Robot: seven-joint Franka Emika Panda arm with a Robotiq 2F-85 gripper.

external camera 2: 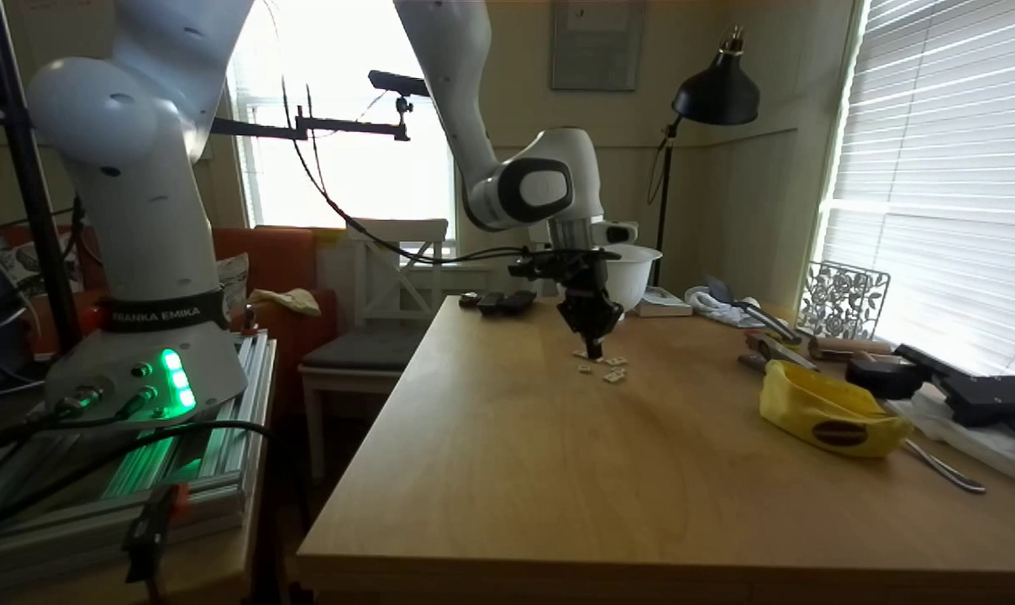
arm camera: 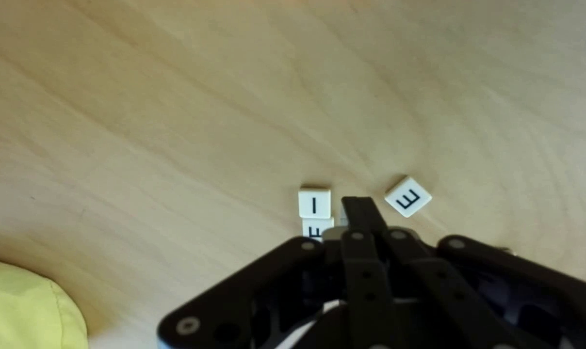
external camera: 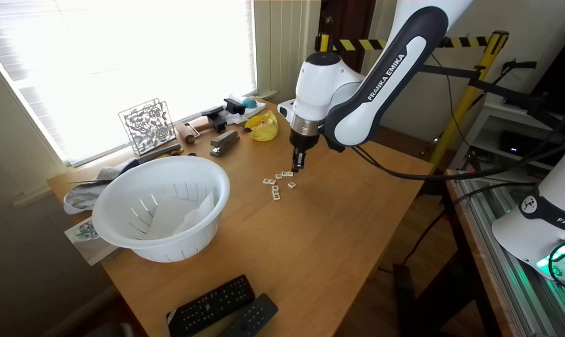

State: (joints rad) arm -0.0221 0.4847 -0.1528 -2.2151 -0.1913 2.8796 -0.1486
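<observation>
On the table (external camera: 329,234) the white colander (external camera: 119,210) sits near an edge, perhaps to leave the middle open for moving, and there the gripper (external camera: 297,168), closed up with nothing I can see in its grip, points down close by the letter tiles (external camera: 276,188), some rowed as if spelling.

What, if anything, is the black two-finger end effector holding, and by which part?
Nothing that shows: the end effector is shut with nothing visible between its jaws. The white square letter tiles near it lie on the tan wooden table.

White basin (external camera: 202,238), stapler (external camera: 225,142), two remotes (external camera: 212,305)
</observation>
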